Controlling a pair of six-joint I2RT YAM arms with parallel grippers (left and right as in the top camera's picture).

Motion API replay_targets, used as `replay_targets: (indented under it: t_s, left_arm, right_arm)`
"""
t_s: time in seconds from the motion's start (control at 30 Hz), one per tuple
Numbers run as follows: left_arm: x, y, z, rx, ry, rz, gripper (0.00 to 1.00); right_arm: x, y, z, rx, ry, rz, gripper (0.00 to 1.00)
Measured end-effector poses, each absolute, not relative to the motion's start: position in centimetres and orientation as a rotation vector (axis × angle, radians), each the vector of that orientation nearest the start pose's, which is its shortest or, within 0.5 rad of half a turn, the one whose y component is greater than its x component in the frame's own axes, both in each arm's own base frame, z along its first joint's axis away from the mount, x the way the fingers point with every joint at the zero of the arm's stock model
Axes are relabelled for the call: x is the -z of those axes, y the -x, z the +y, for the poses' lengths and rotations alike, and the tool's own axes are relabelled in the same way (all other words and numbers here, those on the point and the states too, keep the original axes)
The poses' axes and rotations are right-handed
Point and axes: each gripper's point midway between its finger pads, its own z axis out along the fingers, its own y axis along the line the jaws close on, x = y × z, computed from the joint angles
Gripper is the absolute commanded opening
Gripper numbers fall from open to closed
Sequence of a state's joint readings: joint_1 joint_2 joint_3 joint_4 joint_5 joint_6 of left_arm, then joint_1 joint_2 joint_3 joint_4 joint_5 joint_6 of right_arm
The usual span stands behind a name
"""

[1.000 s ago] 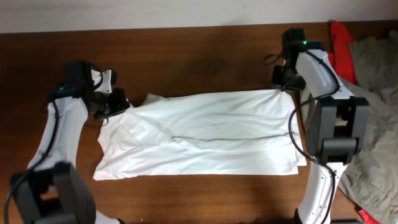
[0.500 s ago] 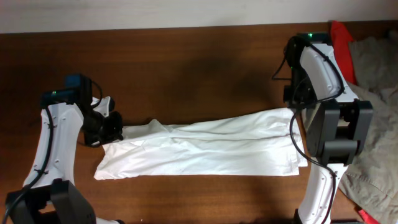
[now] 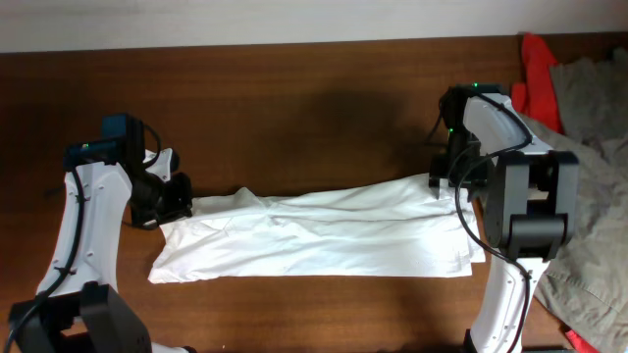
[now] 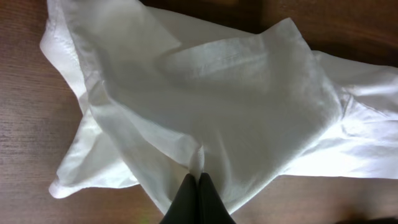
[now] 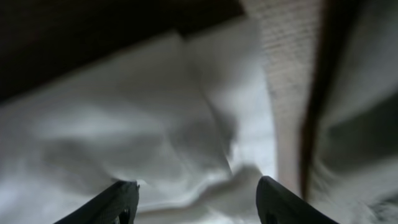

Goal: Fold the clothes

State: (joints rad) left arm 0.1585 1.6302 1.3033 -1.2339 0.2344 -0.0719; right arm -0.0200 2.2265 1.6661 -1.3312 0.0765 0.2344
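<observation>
A white garment [image 3: 324, 235] lies as a long folded band across the wooden table [image 3: 294, 108]. At its left end my left gripper [image 3: 184, 204] is shut on a pinch of the fabric. In the left wrist view the black fingers [image 4: 199, 183] are pressed together, with a ridge of white cloth [image 4: 236, 99] caught between them. My right gripper [image 3: 440, 180] hovers over the garment's right end. In the right wrist view it [image 5: 199, 199] is open, and the rumpled white cloth [image 5: 124, 124] lies loose below, not held.
A pile of other clothes sits at the table's right side: a red piece [image 3: 535, 69] and a grey-khaki one [image 3: 589, 147] that spills toward the front right. The table's back edge meets a pale wall [image 3: 245, 20].
The garment's far edge was drawn toward the front, narrowing it from a wide spread into a band. The right gripper opened and let go of the cloth. The left gripper stayed shut on its corner.
</observation>
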Motion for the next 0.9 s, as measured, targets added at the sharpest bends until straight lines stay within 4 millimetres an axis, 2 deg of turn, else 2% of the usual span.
replay_targets:
  t_s: [0.1,0.13,0.2,0.23,0.33,0.4,0.47,0.57,0.67,0.77,0.8,0.9]
  left_arm:
    - [-11.4,-29.2,0.6,0.364,0.354,3.078,0.0]
    - [-11.4,-29.2,0.6,0.364,0.354,3.079,0.0]
    - [-11.4,-29.3,0.6,0.363,0.354,3.077,0.0]
    - [-11.4,-29.3,0.6,0.363,0.354,3.077,0.0]
    - [-11.4,-29.3,0.6,0.363,0.353,3.076,0.0]
    - [-11.4,-29.3,0.7,0.359,0.354,3.077,0.0]
    - [-11.3,-29.4,0.9,0.336,0.353,3.076,0.0]
    - [-11.3,-29.4,1.1,0.322,0.352,3.074,0.0]
    - [-11.3,-29.4,1.1,0.322,0.352,3.073,0.0]
    - [-11.3,-29.4,1.1,0.321,0.352,3.073,0.0]
    - [-11.3,-29.4,1.1,0.321,0.352,3.074,0.0]
    - [-11.3,-28.8,1.0,0.327,0.36,3.101,0.0]
  right_arm:
    - [-0.2,-34.5,-1.4,0.122,-0.424,3.409,0.46]
    - [-0.2,-34.6,-1.3,0.112,-0.428,3.403,0.38]
    - [-0.1,-34.9,-1.0,0.077,-0.428,3.392,0.13]
    - [0.0,-35.1,-0.8,0.06,-0.42,3.385,0.04]
    - [-0.1,-35.0,-0.8,0.063,-0.433,3.387,0.04]
    - [-1.0,-33.7,-1.5,0.146,-0.428,3.444,0.04]
    - [-2.4,-33.3,-2.0,0.191,-0.432,3.469,0.04]
    - [-6.2,-35.1,-3.4,0.209,-0.46,3.414,0.05]
    - [-8.5,-35.7,-3.6,0.207,-0.448,3.388,0.06]
    - [-9.0,-34.8,-3.6,0.219,-0.44,3.426,0.04]
    - [-9.4,-33.7,-3.6,0.235,-0.433,3.47,0.04]
    - [-9.1,-33.0,-3.8,0.244,-0.438,3.501,0.04]
